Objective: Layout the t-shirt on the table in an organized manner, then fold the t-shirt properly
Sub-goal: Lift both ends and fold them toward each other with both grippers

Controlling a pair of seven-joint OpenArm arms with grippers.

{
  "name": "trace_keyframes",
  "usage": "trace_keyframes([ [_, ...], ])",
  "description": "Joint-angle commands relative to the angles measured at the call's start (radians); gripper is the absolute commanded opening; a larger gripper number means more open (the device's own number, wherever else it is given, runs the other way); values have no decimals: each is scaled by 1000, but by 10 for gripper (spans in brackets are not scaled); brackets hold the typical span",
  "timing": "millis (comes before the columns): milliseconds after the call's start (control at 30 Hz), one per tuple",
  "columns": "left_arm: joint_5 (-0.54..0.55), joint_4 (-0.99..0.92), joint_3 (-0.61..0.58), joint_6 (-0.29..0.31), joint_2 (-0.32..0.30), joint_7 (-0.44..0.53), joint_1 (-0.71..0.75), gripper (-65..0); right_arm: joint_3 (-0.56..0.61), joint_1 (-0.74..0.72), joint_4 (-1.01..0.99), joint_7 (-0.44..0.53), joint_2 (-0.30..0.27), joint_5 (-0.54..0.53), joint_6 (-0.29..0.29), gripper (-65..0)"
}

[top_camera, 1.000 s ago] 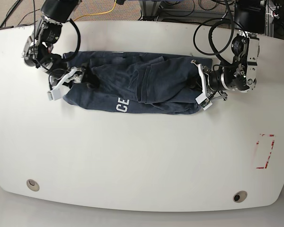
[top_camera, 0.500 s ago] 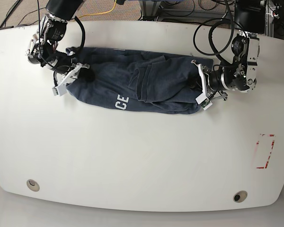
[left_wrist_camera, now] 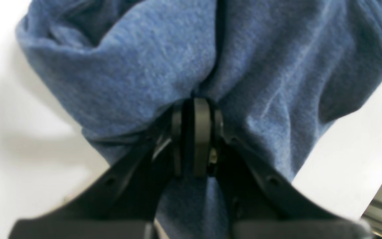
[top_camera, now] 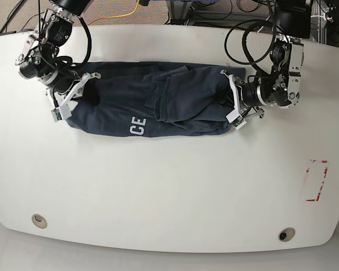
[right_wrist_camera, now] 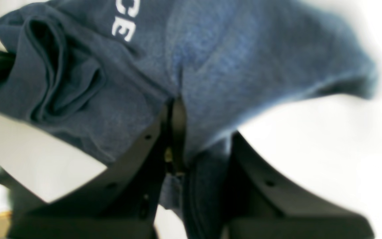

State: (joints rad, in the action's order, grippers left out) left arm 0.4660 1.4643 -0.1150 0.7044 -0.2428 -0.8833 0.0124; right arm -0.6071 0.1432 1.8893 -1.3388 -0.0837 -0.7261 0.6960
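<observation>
A: While we look across the table (top_camera: 169, 192) from its left edge, where does the t-shirt (top_camera: 147, 107) lie?

B: It lies bunched in a long band on the far half of the table, its long axis running from side to side, well apart from the red mark (top_camera: 316, 180) near the right edge. At the band's left end we see the right gripper (top_camera: 68, 99), its jaws pressed together on a pinch of cloth; the right wrist view shows fabric pulled into the closed jaws.

A: And the white letters (top_camera: 138, 125)?

B: On the near edge of the band, left of the middle, so nearer the right gripper.

A: Then the right end?

B: There the left gripper (top_camera: 237, 107) is clamped on the t-shirt too, cloth puckering around its tips in the left wrist view.

A: So what does the next move turn on?

B: We judge it turns on the two grippers facing each other along that axis: pulling apart would stretch the band, and spreading it needs motion toward the table's near edge.
</observation>
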Motion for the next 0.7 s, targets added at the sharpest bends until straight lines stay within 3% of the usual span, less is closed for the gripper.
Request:
trace_keyframes([
  [0, -65, -3, -25, -6, 15, -66, 10, -619, -1, -3, 86, -3, 8, -20, 2, -640],
  [267, -66, -3, -38, -6, 64, -66, 10, -619, 100, -9, 128, -54, 19, -34, 2, -642],
  [533, -66, -6, -90, -6, 86, -67, 5, -619, 266, -23, 128, -37, 20, -161, 2, -642],
  [667, -66, -7, -105, -6, 87, -66, 4, -619, 332, -40, 128, -14, 20, -257, -69, -642],
])
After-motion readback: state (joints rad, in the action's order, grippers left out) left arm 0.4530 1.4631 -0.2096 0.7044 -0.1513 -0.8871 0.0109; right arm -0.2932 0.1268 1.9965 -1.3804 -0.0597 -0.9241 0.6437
